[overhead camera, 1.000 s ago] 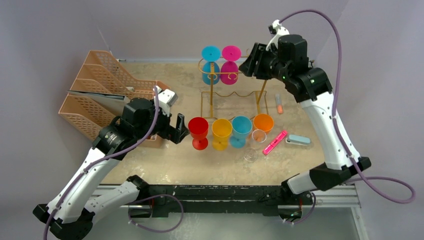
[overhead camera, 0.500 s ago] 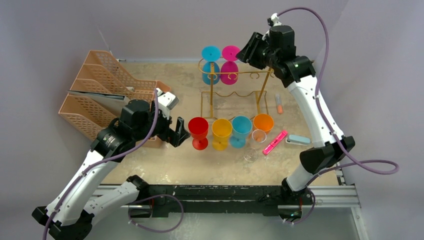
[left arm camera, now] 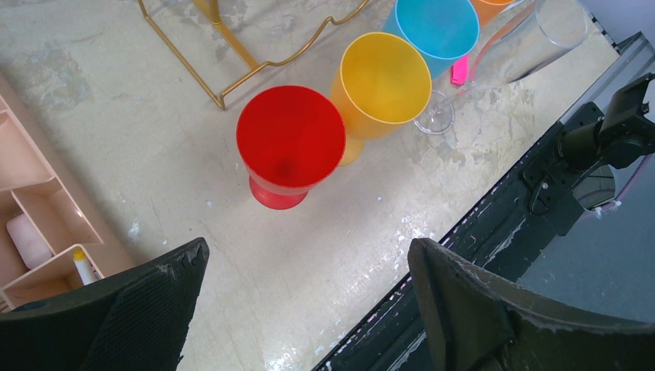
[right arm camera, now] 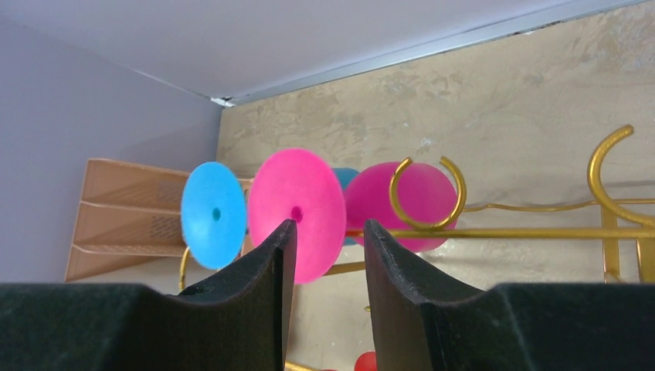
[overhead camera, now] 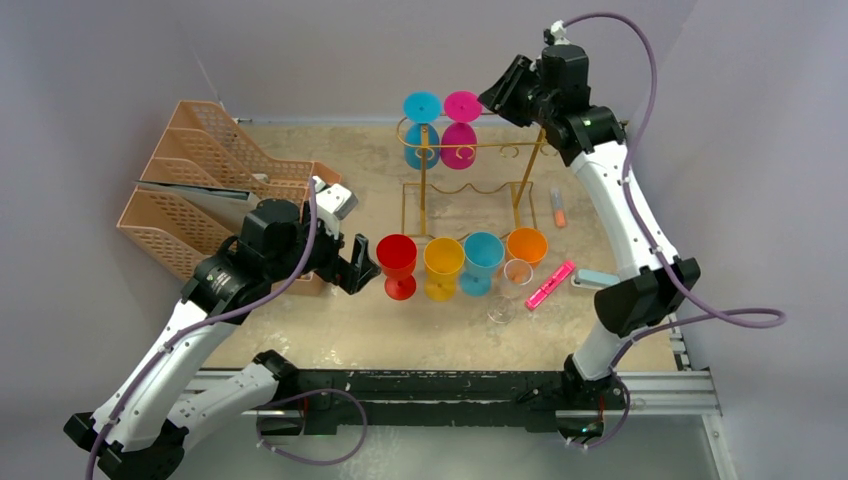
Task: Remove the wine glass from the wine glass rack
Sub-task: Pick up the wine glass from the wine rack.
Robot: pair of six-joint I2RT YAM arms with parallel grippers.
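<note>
1. Black and spread wide, your left gripper (left arm camera: 307, 259) hovers left of the bench's middle, gripping nothing, just beside the red cup (overhead camera: 396, 258).
2. That cup heads a mid-bench row with the yellow cup (overhead camera: 443, 262), blue cup (overhead camera: 482, 254) and orange cup (overhead camera: 527, 245).
3. Behind them, the gold wine glass rack (overhead camera: 465, 188) stands toward the far edge.
4. The pink wine glass (overhead camera: 461, 120) hangs upside down from the rack's top, next to the blue wine glass (overhead camera: 422, 120).
5. Your right gripper (right arm camera: 328, 232) sits at the far edge, just right of the pink foot, with its fingers a narrow slit apart and holding nothing.
</note>
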